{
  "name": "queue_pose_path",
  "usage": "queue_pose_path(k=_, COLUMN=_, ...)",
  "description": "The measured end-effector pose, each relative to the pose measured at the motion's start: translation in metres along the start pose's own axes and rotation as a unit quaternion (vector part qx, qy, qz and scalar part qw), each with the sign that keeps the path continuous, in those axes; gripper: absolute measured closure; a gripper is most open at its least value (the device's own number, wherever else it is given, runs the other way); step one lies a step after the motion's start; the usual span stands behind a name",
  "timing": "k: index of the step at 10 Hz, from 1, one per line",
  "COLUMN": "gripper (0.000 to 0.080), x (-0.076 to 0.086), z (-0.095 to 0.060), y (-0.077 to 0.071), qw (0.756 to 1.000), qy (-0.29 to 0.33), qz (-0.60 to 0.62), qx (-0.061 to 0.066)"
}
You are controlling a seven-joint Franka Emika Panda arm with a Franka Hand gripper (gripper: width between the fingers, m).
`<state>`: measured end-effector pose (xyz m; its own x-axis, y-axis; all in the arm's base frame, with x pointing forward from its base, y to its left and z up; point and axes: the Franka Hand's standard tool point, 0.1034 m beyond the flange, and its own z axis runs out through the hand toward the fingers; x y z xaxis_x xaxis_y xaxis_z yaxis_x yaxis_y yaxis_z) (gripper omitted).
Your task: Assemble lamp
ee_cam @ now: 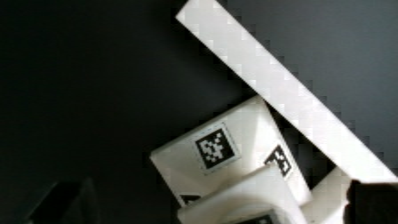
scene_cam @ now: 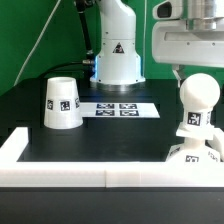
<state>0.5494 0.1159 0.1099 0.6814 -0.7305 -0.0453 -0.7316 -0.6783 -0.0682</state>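
Observation:
The white bulb stands upright on the flat square base at the exterior view's right, close to the front white wall. The cone shade stands alone at the exterior view's left. My gripper hangs at the bulb's round head, open and holding nothing. In the wrist view the base with its tags lies below. The bulb's head doesn't show between my dark fingers, which stand far apart.
The marker board lies flat in the middle of the black table. The robot pedestal stands behind it. A white wall runs along the front edge and shows in the wrist view beside the base.

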Motion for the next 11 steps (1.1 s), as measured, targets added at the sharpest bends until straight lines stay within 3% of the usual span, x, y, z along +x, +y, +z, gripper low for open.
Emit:
queue_pose_path(k=2, gripper=0.0101, x=-0.001, z=0.002, y=0.0, qw=1.0, qy=0.0, qz=-0.015, qx=-0.003)
queue_pose_path(k=4, gripper=0.0101, x=-0.014, z=0.004, y=0.008, qw=0.988, qy=0.01, qz=-0.152, qx=-0.039)
queue_pose_path(k=5, gripper=0.0101, x=-0.013, z=0.005, y=0.013, qw=0.973, qy=0.007, qz=-0.224, qx=-0.045)
queue_pose_path(k=6, gripper=0.0101, x=-0.002, z=0.004, y=0.021, qw=0.968, qy=-0.003, qz=-0.248, qx=-0.04)
queue_pose_path(k=8, gripper=0.0101, x=-0.004, z=0.005, y=0.02, qw=0.972, qy=-0.003, qz=-0.233, qx=-0.039)
queue_pose_path(k=11, gripper=0.0101, x=0.009, z=0.005, y=0.031, qw=0.964, qy=0.005, qz=-0.263, qx=-0.036)
